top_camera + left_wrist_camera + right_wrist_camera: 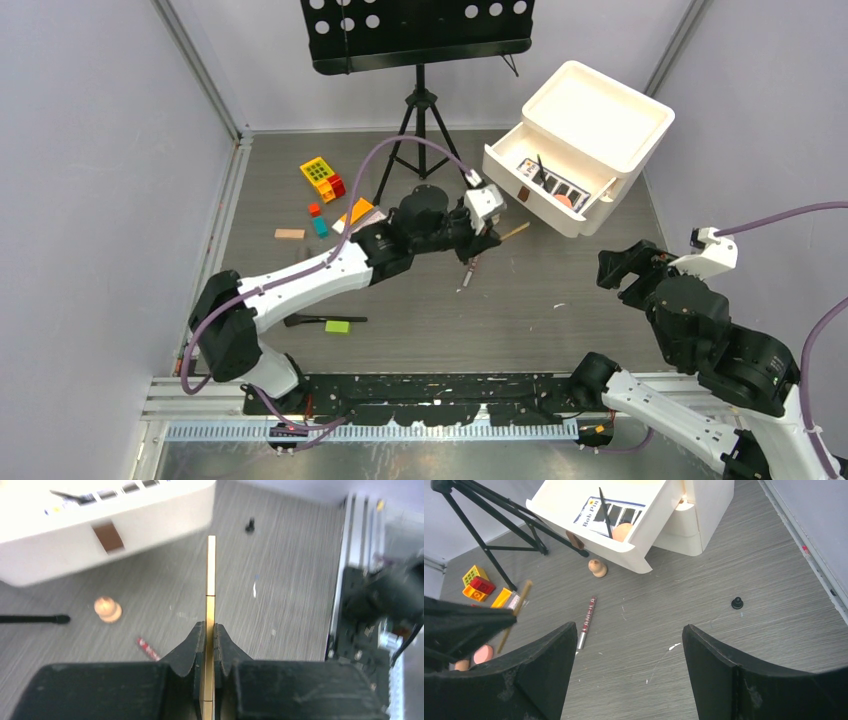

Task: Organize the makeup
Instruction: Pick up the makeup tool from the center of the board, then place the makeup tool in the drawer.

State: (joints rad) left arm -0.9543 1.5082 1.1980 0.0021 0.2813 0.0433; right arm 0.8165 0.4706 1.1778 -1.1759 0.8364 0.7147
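Observation:
My left gripper [210, 627] is shut on a thin gold pencil [210, 580], which sticks out ahead of the fingers and is held above the table near the open drawer [552, 200] of the white box. In the top view the left gripper [490, 236] is at mid table. A red pencil [587, 616] lies on the table below it. The drawer holds a white palette [611, 511], a dark pencil and a peach round compact [622, 530]. My right gripper [629, 630] stands open over bare table, nothing between its fingers. A black brush [320, 320] lies at the near left.
The white drawer box [590, 110] stands at the back right. A music stand tripod [420, 110] is at the back middle. Toy blocks [322, 178] lie at the back left, a green block [337, 326] by the brush. A tan knob-shaped piece [597, 568] sits before the drawer.

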